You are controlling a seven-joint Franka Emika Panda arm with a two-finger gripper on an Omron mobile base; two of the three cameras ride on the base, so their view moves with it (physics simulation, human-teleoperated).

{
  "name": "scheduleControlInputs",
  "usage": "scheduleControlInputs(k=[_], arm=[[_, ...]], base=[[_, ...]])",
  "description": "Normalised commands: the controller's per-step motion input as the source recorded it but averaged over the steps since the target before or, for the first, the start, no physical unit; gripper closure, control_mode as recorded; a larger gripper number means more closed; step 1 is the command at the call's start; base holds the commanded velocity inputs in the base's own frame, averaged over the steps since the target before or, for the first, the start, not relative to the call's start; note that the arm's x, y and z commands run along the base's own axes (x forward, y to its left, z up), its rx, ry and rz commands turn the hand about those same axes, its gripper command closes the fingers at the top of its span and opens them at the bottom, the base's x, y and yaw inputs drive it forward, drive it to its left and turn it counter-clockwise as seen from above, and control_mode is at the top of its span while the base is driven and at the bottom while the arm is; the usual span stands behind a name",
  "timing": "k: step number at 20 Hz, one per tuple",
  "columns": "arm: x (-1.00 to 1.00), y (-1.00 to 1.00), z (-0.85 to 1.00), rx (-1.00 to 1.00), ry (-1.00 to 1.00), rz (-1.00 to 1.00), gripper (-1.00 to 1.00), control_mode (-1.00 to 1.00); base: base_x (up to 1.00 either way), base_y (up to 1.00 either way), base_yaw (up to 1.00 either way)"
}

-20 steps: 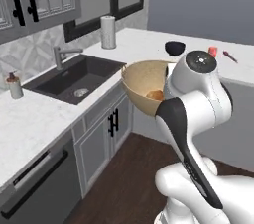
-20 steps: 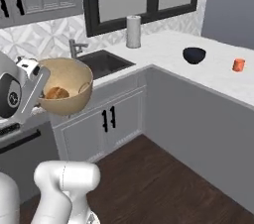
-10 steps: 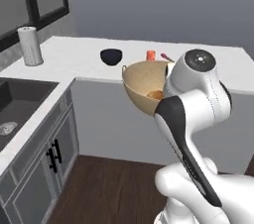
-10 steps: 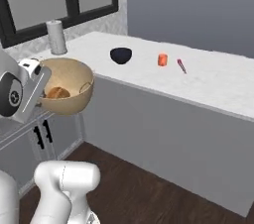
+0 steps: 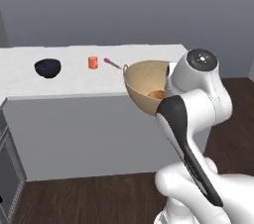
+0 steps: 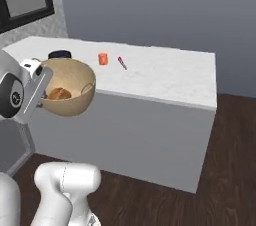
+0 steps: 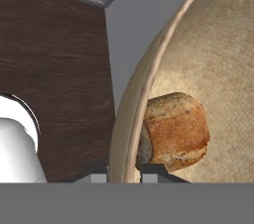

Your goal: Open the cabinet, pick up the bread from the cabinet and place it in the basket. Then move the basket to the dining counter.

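Observation:
My gripper [image 7: 124, 169] is shut on the rim of the tan basket [image 5: 144, 82], which it holds tilted in the air at about counter height. The orange-brown bread [image 5: 156, 94] lies inside the basket [image 6: 70, 92], low against its wall, and looks large in the hand view [image 7: 176, 129]. The dining counter [image 5: 74, 79], white marble on plain grey sides, stretches just behind the basket; its near edge [image 6: 165, 97] runs to the right. The basket hangs in front of that edge, not resting on it. The cabinet is partly in view.
On the counter stand a black bowl [image 5: 48, 67], a small orange cup [image 5: 93, 62] and a red-tipped utensil [image 5: 111, 63]. Dark wood floor [image 5: 99, 198] lies below. A low grey cabinet front [image 5: 7, 168] sits at the left edge.
Both base views have swung away from the sink corner and window to face the island counter, so the base has moved. The basket with the bread stays gripped in the same hold.

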Motion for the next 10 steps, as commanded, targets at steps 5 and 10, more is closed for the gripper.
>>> scheduleControlInputs(k=[5, 10], arm=[[0.00, 0.00, 0.00, 0.00, 0.00, 0.00, 1.00, 1.00], [0.00, 0.00, 0.00, 0.00, 0.00, 0.00, 1.00, 1.00]], base=[[0.94, -0.11, -0.16], [1.00, -0.10, -0.13]])
